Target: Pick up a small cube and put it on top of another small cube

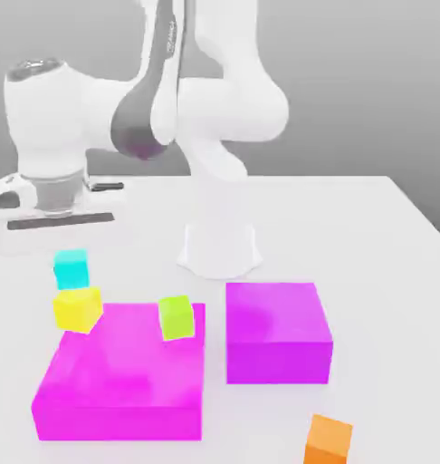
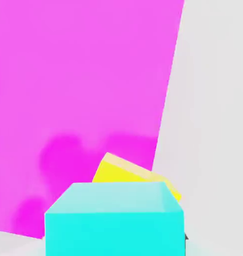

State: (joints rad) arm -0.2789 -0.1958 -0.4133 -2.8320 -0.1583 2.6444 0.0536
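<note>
The small cyan cube (image 1: 71, 269) sits directly over the small yellow cube (image 1: 78, 308) and seems to rest on its top. The yellow cube is tilted and lies at the far corner of the big magenta block (image 1: 124, 381), on the exterior view's left. My hand (image 1: 56, 207) hangs just above the cyan cube. In the hand view the cyan cube (image 2: 113, 220) is very close, with the yellow cube (image 2: 126, 172) peeking out from under it, turned at an angle against the magenta block (image 2: 83, 90).
A lime-green cube (image 1: 176, 318) stands on the big magenta block. A second magenta block (image 1: 278, 331) lies to the exterior view's right. An orange cube (image 1: 329, 439) sits near the front edge. The arm's white base (image 1: 219, 245) stands behind the blocks.
</note>
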